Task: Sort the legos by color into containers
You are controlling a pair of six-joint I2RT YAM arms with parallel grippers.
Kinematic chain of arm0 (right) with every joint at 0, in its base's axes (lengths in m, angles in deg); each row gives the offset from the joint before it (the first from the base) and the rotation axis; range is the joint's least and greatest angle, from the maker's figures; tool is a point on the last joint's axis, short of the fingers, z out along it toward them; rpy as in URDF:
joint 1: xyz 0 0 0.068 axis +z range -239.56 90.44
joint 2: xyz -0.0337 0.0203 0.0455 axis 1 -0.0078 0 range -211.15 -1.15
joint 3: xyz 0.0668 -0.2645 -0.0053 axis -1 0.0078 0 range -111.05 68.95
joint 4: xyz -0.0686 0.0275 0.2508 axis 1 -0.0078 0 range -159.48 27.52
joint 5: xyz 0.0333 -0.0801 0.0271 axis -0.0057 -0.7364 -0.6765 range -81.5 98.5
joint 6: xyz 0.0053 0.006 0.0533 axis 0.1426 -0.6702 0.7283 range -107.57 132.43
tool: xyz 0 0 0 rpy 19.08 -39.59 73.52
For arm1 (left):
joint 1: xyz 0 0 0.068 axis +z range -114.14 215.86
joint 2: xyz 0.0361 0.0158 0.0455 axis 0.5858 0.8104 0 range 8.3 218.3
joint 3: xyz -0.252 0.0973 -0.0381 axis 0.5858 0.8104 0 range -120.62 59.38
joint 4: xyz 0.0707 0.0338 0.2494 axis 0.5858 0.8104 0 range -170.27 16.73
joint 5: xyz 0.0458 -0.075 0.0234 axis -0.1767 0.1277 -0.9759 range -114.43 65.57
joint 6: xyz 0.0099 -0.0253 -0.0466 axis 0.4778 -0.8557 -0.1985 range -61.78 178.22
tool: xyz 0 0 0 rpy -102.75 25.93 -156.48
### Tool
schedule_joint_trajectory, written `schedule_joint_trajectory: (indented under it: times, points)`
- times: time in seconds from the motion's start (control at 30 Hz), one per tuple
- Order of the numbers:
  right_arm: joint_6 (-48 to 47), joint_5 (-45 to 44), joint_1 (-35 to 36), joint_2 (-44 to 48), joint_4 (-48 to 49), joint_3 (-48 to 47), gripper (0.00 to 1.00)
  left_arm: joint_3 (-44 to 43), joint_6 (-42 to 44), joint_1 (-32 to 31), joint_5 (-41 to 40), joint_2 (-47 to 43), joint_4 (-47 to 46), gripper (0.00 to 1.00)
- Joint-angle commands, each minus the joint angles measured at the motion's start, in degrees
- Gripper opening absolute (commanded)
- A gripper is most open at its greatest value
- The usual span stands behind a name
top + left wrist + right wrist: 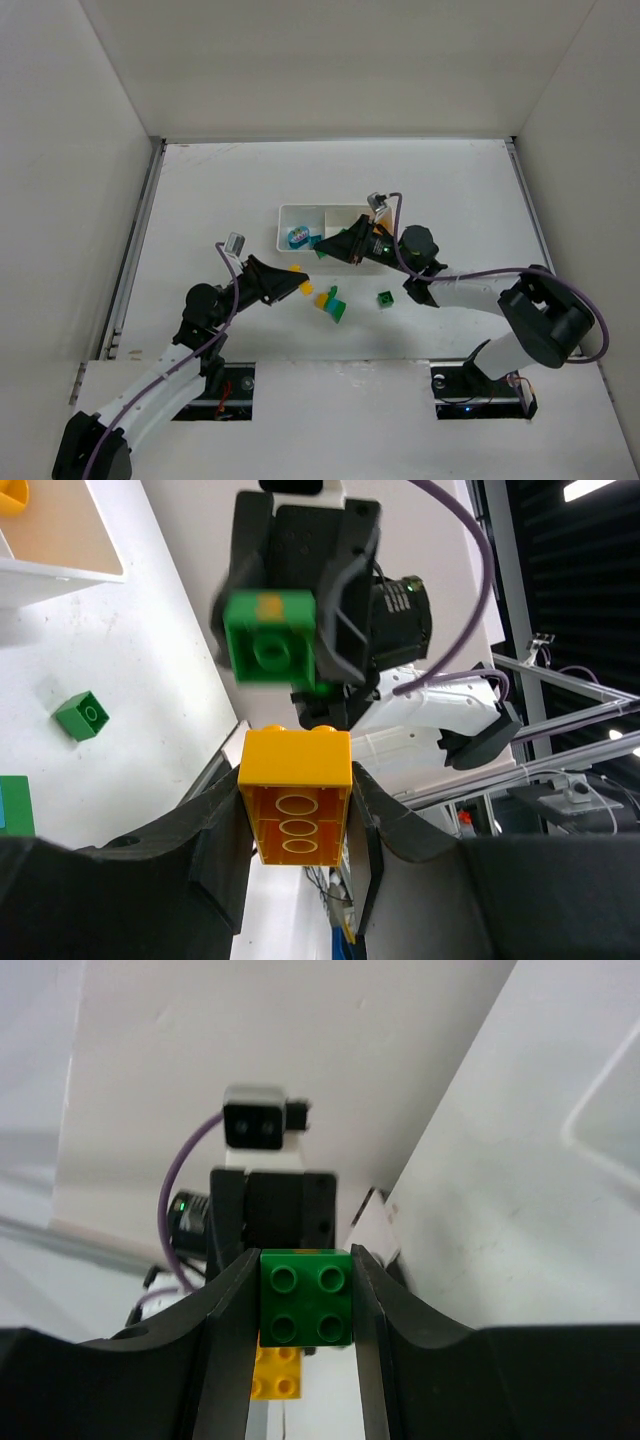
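Observation:
My left gripper (298,289) is shut on a yellow brick (296,795), held above the table in front of the white tray (300,208). My right gripper (320,251) is shut on a green brick (305,1298) and faces the left gripper at the tray's near edge. The green brick also shows in the left wrist view (270,638). The yellow brick shows behind it in the right wrist view (278,1372). A teal brick (298,237) lies in the tray's left compartment. The right arm hides the tray's right part.
Loose on the table: a cluster of yellow, teal and green bricks (332,301), and a green brick (385,298), also in the left wrist view (82,715). White walls enclose the table.

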Motion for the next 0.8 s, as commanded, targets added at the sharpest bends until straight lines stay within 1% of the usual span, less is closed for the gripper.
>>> schedule_joint_trajectory:
  times: [0.0, 0.13, 0.2, 0.27, 0.37, 0.43, 0.5, 0.57, 0.63, 0.77]
  points:
    - [0.02, 2.94, -3.31, 0.79, 4.35, 0.97, 0.33, -1.07, 0.56, 0.5, 1.63, -0.81, -4.05, 0.2]
    - [-0.85, 3.55, -5.69, 0.79, 3.03, 1.41, 0.33, -1.07, 0.82, 1.46, 1.89, -0.28, -4.32, 0.2]
    - [-3.3, 2.86, -7.27, 0.79, -0.73, 0.01, 0.33, -1.16, 1.17, 2.17, 1.89, 0.51, -4.41, 0.2]
    - [-7.51, 1.19, -8.59, 0.7, -7.39, -2.27, 0.33, -1.68, 1.7, 2.61, 1.63, 1.65, -4.32, 0.2]
    - [-18.05, -8.19, -8.68, 1.58, -22.5, -6.66, 0.33, -2.74, 3.1, 2.61, 1.02, 3.23, -3.88, 0.2]
    - [-25.87, -17.49, -8.16, 2.2, -32.08, -9.91, 0.34, -3.09, 3.98, 2.61, 0.23, 4.2, -3.79, 0.2]
    - [-32.03, -28.03, -5.7, 1.68, -39.65, -13.08, 0.34, -3.36, 5.04, 2.7, -0.39, 5.34, -3.7, 0.2]
    - [-36.87, -35.17, -4.03, -0.08, -44.15, -15.89, 0.34, -3.79, 6.0, 2.79, -1.09, 6.92, -3.7, 0.2]
    - [-39.6, -39.31, -2.19, -2.19, -46.18, -17.92, 0.34, -4.41, 6.88, 2.79, -1.53, 8.59, -3.7, 0.2]
    - [-40.67, -44.16, -0.6, -4.74, -46.37, -19.5, 0.34, -5.9, 8.38, 2.87, -2.5, 11.06, -3.7, 0.2]
